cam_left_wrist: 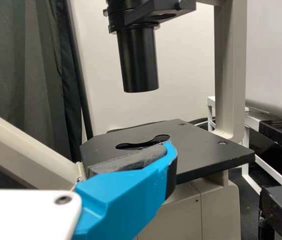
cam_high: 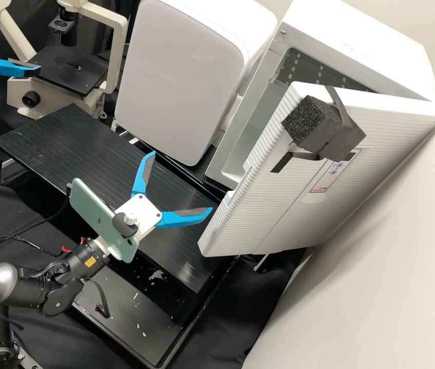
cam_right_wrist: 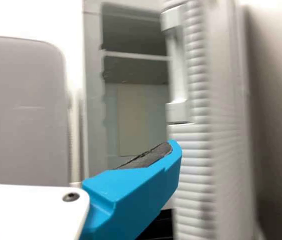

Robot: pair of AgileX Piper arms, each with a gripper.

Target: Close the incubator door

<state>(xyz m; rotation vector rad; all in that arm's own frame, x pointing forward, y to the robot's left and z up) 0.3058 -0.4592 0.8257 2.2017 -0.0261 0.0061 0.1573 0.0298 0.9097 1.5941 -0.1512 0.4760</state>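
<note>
White, grey-lined box incubator [cam_high: 371, 46] stands open, its ribbed white door [cam_high: 274, 205] slanting lengthwise 1-to-7 o'clock; blue-fingered left gripper [cam_high: 18, 49] and right gripper [cam_high: 182, 180] spread.

There were two grippers, the left gripper [cam_high: 18, 49] and the right gripper [cam_high: 182, 180], and four blue fingers [cam_high: 181, 219] in all. White cabinets [cam_high: 251, 20] numbered two: one incubator [cam_high: 376, 48] and one grey-fronted unit [cam_high: 176, 77]. The incubator had one door [cam_high: 279, 205] bearing one control panel [cam_high: 333, 171] and at least one foam block [cam_high: 304, 123]. There was one microscope [cam_high: 17, 92] with one black stage [cam_high: 63, 72], plus one green phone [cam_high: 92, 207].
</note>
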